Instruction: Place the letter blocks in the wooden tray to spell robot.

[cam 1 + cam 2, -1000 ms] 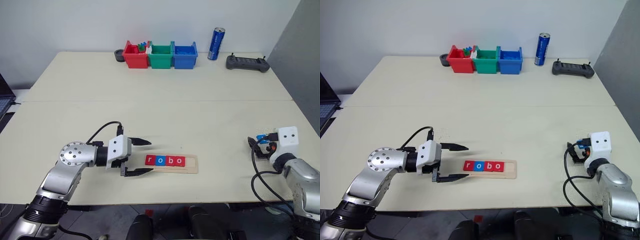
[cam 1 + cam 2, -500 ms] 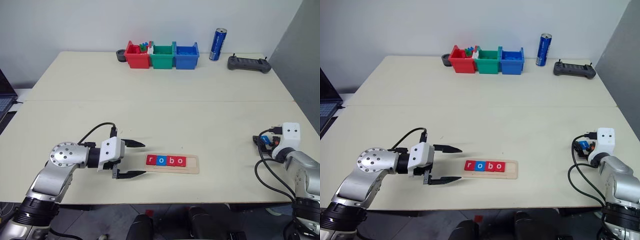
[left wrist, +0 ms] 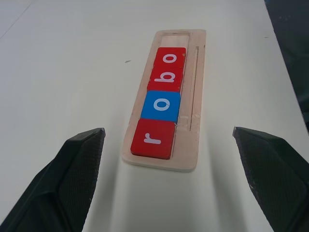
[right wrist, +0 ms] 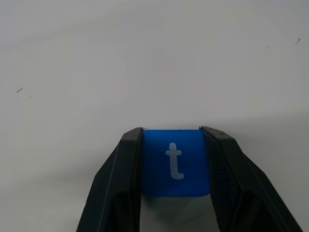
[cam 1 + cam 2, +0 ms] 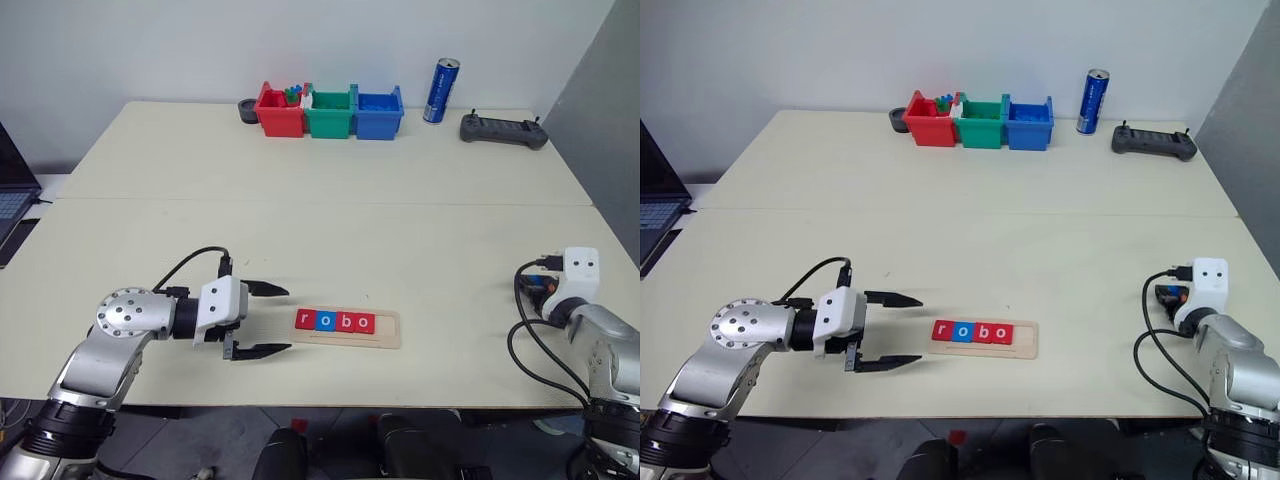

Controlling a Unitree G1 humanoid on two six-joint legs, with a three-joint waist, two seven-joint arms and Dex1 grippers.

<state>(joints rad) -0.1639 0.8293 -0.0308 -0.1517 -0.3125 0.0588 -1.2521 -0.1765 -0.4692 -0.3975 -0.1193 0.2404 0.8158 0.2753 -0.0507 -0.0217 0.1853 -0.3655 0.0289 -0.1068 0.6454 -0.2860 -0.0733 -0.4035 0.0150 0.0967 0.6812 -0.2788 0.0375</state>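
Cream tabletop [image 5: 330, 220]: pale wooden tray [image 3: 192, 121] holding four square tiles.
My right gripper [image 4: 171, 137] clasps the blue "t" tile [image 4: 175, 162]; my left gripper [image 5: 262, 320] gapes wide.

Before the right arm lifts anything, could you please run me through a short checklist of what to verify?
1. Blue t block sits between the right gripper fingers, both against its sides: ok.
2. Block lifted off the table: cannot tell.
3. Wooden tray already reads r, o, b, o: ok.
4. Free slot past the last o: ok.
5. Left gripper open and beside the tray's r end, touching nothing: ok.
6. The t faces upward and is readable: ok.
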